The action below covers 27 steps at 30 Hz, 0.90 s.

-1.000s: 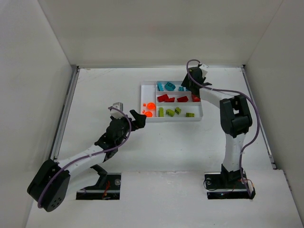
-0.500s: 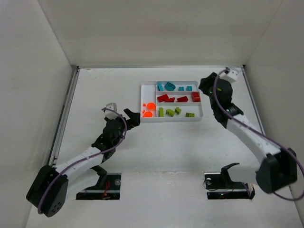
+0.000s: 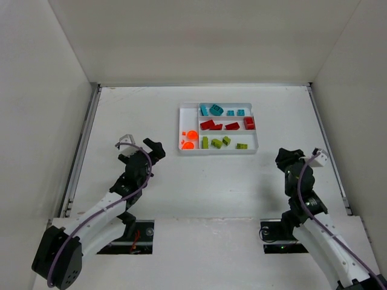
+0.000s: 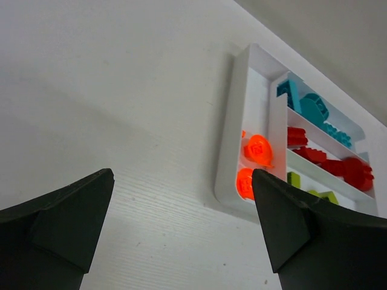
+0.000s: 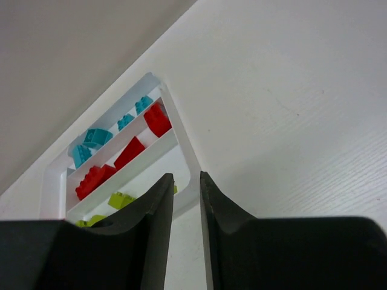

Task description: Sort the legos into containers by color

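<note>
The legos lie sorted in the white tray point(image 3: 179, 130). Teal ones point(image 3: 216, 109) fill the far slot, red ones point(image 3: 208, 124) the middle slot, and green ones point(image 3: 216, 142) the near slot. Orange ones point(image 3: 190, 136) sit in the narrow left section. My left gripper point(image 3: 145, 151) hovers left of the tray, wide open and empty point(image 4: 181, 175), with the orange pieces point(image 4: 258, 150) ahead of it. My right gripper point(image 3: 283, 157) is near and right of the tray. Only a narrow gap separates its jaws point(image 5: 186, 175), and nothing is between them. It faces the tray's right wall point(image 5: 175, 121).
White walls close in the table on the left, back and right. The two arm bases point(image 3: 130, 232) sit at the near edge.
The right arm has swung away from the tray's right end toward the near edge, and its jaws have narrowed. The left arm has drawn back left from the tray, still wide open.
</note>
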Motion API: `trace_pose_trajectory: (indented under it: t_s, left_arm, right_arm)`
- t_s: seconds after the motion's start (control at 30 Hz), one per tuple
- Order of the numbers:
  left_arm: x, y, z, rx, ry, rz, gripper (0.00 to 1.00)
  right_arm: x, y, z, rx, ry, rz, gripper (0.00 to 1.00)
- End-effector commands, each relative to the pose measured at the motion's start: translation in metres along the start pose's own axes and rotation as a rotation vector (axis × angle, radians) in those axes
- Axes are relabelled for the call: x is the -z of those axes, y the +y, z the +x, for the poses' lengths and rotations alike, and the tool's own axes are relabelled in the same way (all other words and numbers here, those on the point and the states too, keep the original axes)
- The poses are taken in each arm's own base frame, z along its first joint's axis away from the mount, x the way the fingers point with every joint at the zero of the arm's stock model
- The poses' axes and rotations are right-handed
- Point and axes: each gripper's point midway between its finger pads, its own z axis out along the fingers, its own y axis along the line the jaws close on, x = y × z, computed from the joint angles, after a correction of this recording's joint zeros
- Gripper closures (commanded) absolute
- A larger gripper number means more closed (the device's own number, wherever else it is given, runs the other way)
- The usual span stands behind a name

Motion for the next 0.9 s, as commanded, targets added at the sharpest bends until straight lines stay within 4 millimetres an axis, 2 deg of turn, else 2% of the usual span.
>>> trace_pose_trajectory:
  t_s: [0.0, 0.2, 0.33, 0.43, 0.7, 0.8, 0.83, 0.87]
  left_arm:
    - [-0.003, 0.015, -0.009, -0.009, -0.042, -0.098, 0.0]
    - [-0.004, 0.021, -0.009, -0.022, -0.032, -0.142, 0.0]
    - [-0.004, 0.023, -0.009, -0.019, -0.034, -0.146, 0.0]
    - [-0.007, 0.025, -0.006, -0.027, -0.022, -0.161, 0.0]
    - [-0.016, 0.025, 0.006, -0.06, 0.026, -0.185, 0.0]
    - [-0.021, 0.028, 0.01, -0.086, 0.038, -0.213, 0.0]
    - [-0.022, 0.03, 0.013, -0.097, 0.048, -0.219, 0.0]
    - [-0.023, 0.031, 0.016, -0.105, 0.056, -0.225, 0.0]
  right_arm:
    - [0.0, -0.007, -0.011, -0.061, -0.038, 0.045, 0.67]
    - [-0.006, -0.015, 0.007, -0.026, 0.028, 0.089, 0.52]
    - [-0.007, -0.017, 0.005, -0.028, 0.014, 0.106, 0.44]
    - [-0.005, -0.021, 0.005, -0.054, 0.005, 0.115, 0.39]
    - [-0.012, -0.035, 0.025, -0.069, 0.027, 0.179, 0.3]
    - [-0.015, -0.033, 0.03, -0.027, 0.041, 0.187, 0.25]
    - [-0.015, -0.033, 0.029, -0.001, 0.047, 0.191, 0.16]
    - [-0.016, -0.03, 0.03, 0.007, 0.057, 0.185, 0.0]
